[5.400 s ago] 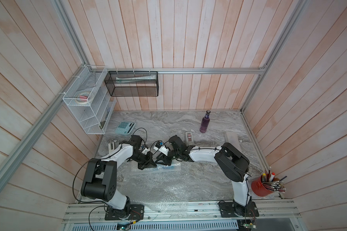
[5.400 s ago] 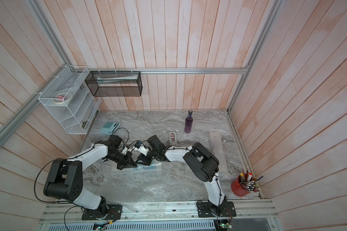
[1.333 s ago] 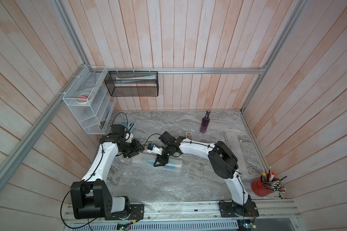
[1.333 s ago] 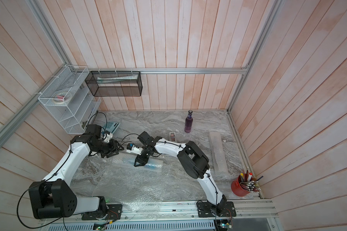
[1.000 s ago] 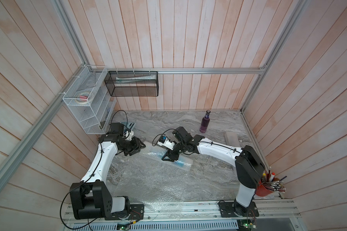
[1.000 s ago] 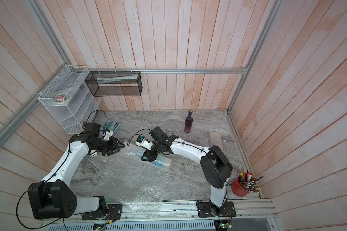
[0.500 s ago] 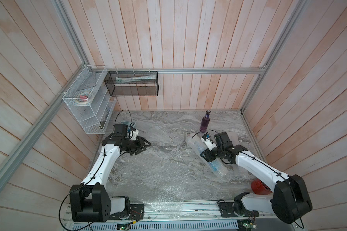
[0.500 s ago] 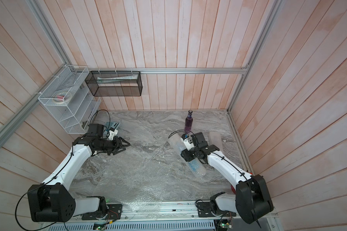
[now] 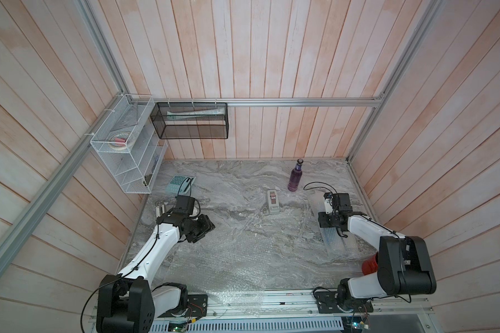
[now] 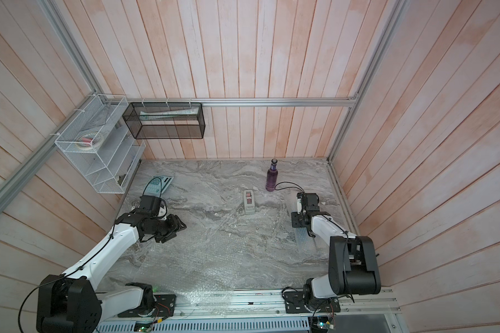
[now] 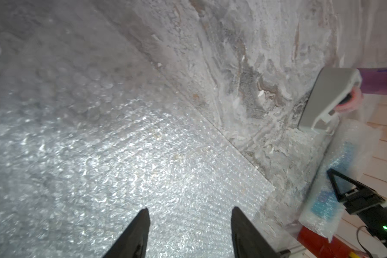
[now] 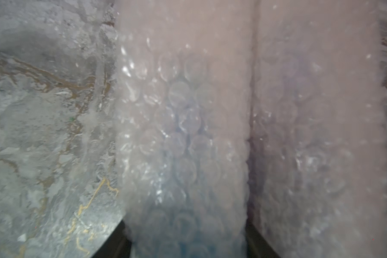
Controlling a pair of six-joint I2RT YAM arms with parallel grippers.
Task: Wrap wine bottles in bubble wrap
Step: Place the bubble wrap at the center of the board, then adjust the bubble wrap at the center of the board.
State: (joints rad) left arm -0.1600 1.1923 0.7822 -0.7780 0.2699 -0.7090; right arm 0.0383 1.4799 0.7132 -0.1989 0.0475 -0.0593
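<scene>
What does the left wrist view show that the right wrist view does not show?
Only left wrist: the open left gripper over a flat bubble wrap sheet, the grey tape dispenser, a purple bottle. Only right wrist: the narrow gap between the wrapped blue bottle and a second roll beside it. Both: that bottle, the right gripper shut on it, the marble table.

From my console: the clear plastic bubble wrap sheet (image 9: 214, 268) glints, pebbled, on the matt marble-veined tabletop (image 9: 237, 178) in front of the matt grey plastic tape dispenser (image 9: 273, 202). Beyond the dispenser stands a translucent purple glass bottle (image 9: 294, 180). To the dispenser's right lies a cloudy bubble-wrap roll (image 12: 181, 134), tinted blue.
</scene>
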